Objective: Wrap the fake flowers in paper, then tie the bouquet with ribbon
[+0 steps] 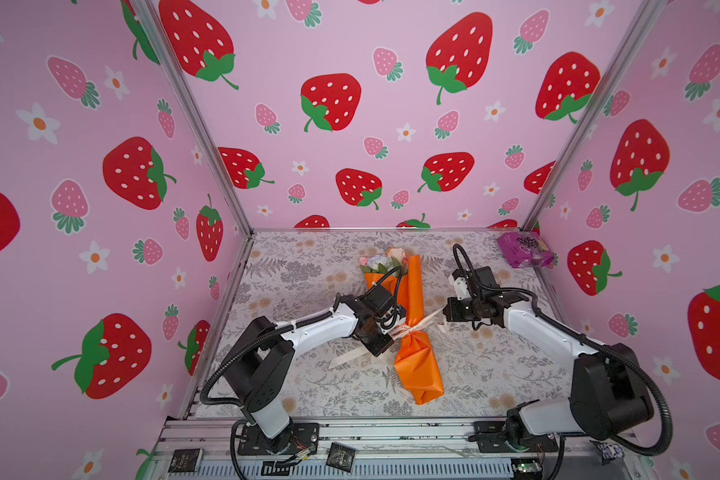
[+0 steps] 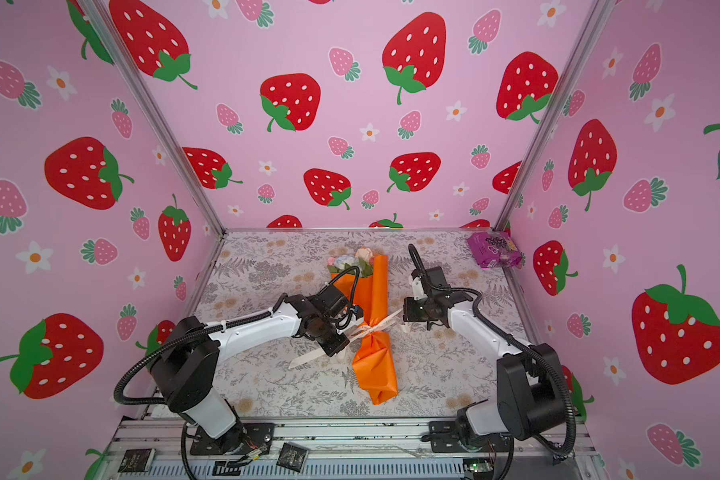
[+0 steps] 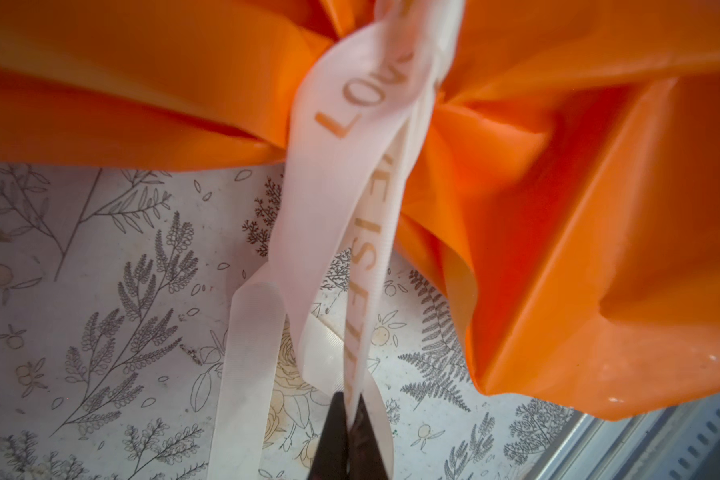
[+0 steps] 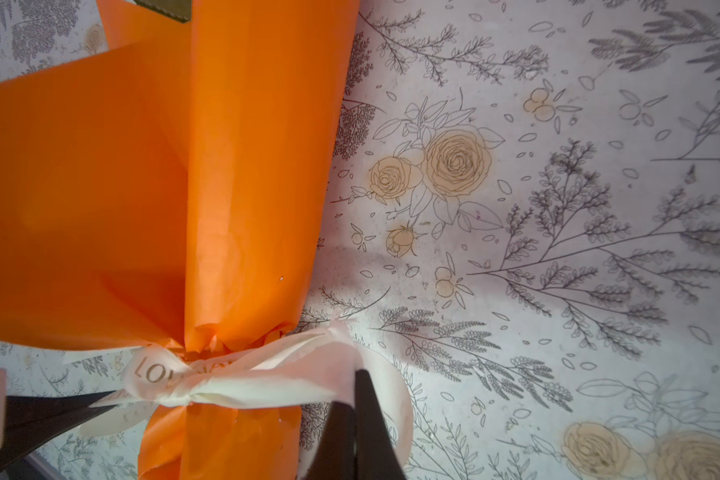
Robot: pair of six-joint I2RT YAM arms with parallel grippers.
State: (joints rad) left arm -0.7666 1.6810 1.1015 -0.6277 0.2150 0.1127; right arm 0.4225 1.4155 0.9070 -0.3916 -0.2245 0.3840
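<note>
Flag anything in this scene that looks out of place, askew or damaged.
A purple packet sits in the far right corner, unrelated to the bouquet. The bouquet's orange paper is crumpled at its stem end, past the ribbon, and one ribbon tail trails loose on the table.

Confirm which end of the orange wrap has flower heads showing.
The far end: flower heads and green leaves poke out of it. The near end, on the other side of the cinched ribbon, shows only folded orange paper.

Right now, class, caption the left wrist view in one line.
Left tool pinches the cream ribbon cinched round the orange-wrapped bouquet, above the flower-print table.
</note>
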